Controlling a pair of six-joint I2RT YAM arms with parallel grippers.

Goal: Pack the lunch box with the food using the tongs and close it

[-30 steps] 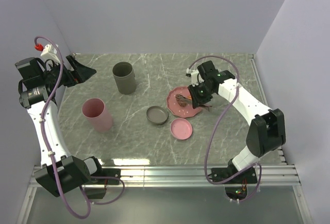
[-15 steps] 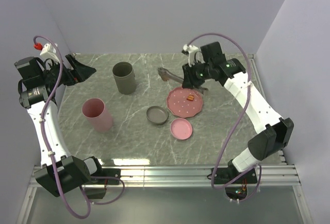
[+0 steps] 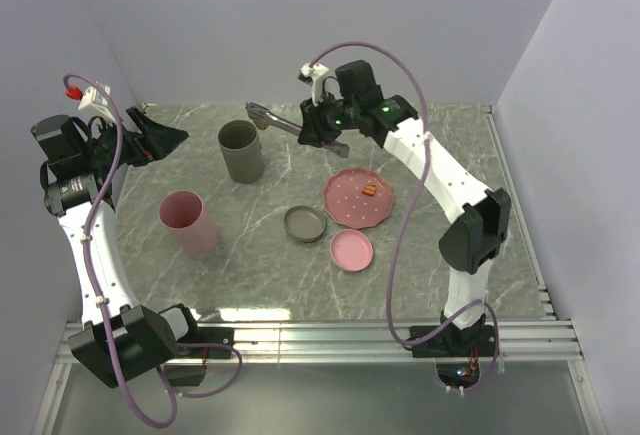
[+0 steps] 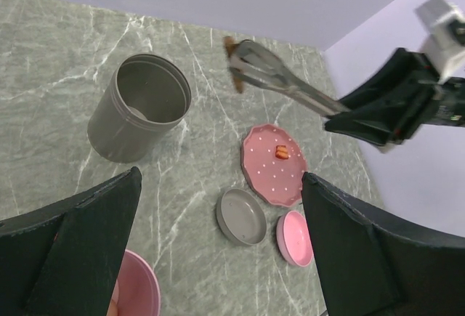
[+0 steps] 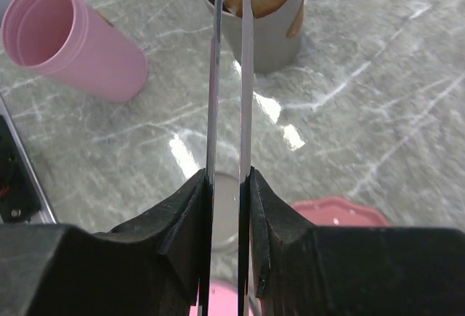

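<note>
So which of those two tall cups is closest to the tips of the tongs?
The grey cup at the back: the tongs end close by its rim. The pink cup stands farther off, toward the front left.

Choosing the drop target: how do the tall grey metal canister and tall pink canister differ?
The grey metal canister sits farther back, the pink canister nearer the front. The tongs in the right gripper hover near the grey one, far from the pink. Both stand upright, lidless.

White links [image 3: 97, 255], black joints [image 3: 476, 235] — left hand [image 3: 165, 137] and right hand [image 3: 318, 131] black, cables [image 3: 372, 47] lilac.
</note>
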